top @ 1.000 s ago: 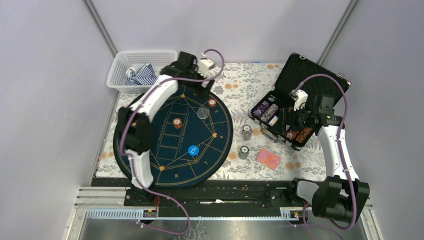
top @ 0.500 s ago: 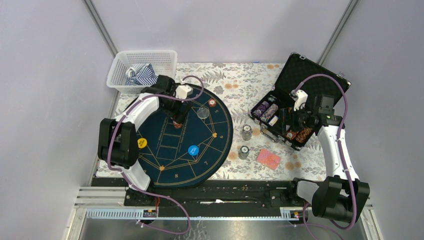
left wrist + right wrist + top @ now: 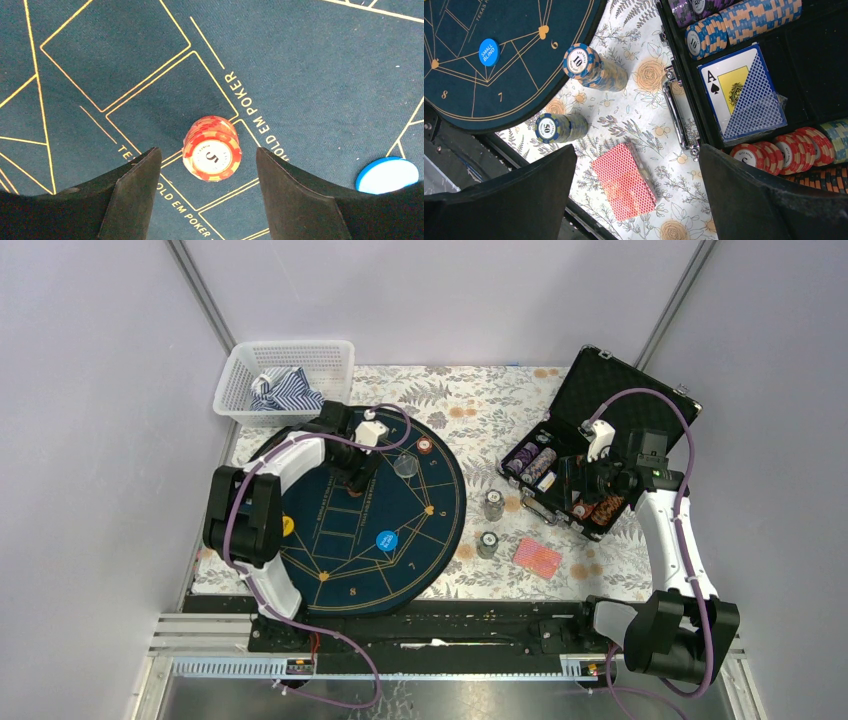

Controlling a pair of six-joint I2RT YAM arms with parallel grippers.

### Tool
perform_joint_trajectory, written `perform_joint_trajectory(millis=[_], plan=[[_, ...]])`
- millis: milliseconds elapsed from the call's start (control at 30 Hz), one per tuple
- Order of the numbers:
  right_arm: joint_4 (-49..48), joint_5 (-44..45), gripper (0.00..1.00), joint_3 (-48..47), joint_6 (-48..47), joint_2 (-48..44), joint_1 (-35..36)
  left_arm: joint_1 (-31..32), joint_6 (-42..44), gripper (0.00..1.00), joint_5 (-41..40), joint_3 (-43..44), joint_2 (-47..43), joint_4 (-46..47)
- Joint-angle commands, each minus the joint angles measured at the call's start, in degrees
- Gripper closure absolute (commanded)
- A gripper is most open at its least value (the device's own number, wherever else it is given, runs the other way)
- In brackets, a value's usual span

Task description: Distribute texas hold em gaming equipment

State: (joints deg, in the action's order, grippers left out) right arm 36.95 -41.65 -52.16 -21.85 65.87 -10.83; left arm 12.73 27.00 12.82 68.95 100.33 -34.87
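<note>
The round mat (image 3: 420,540) is dark blue with thin gold lines. The chip stack (image 3: 212,155) shows red and cream stripes around a white centre; the disc (image 3: 387,175) is bright blue. The cards (image 3: 624,181) carry a fine red cross-hatch. The bench cloth (image 3: 644,125) is white with orange roses and grey ferns

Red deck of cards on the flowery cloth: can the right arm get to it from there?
Probably yes. The red deck lies flat and uncovered beside the case, nearly under the right gripper, whose jaws are open.
</note>
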Motion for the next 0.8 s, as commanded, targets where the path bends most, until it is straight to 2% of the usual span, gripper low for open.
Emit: perform_joint_trajectory(millis=[0,233,333,467,567,700,767], plan=[[0.0,-1.0,0.00,-0.6,-0.7,0.4,-0.2,0.0,0.3,0.28,0.1,0.2,0.9,2.4],[0.0,-0.9,0.00,-0.6,-0.7,0.6,-0.2,0.0,0.1,0.45,-0.6,0.0,1.9,2.8],[0.0,-0.9,0.00,-0.5,-0.8,0.5,-0.2,0.0,0.4,0.46,-0.9,0.0,1.8,2.4],[0.0,-0.8,0.00,-0.6,-0.8,0.6,-0.2,0.0,0.7,0.39,-0.8,-0.3,1.7,1.9],[-0.1,-0.8,0.00,-0.6,-0.8,0.5,-0.2,0.0,0.9,0.39,-0.6,-0.6,1.7,1.7],[-0.1,-0.8,0.00,-0.6,-0.8,0.4,-0.2,0.0,0.9,0.43,-0.5,-0.9,1.6,1.6],[-0.1,-0.7,0.00,-0.6,-0.8,0.4,-0.2,0.0,1.1,0.49,-0.6,-0.8,1.6,1.5]])
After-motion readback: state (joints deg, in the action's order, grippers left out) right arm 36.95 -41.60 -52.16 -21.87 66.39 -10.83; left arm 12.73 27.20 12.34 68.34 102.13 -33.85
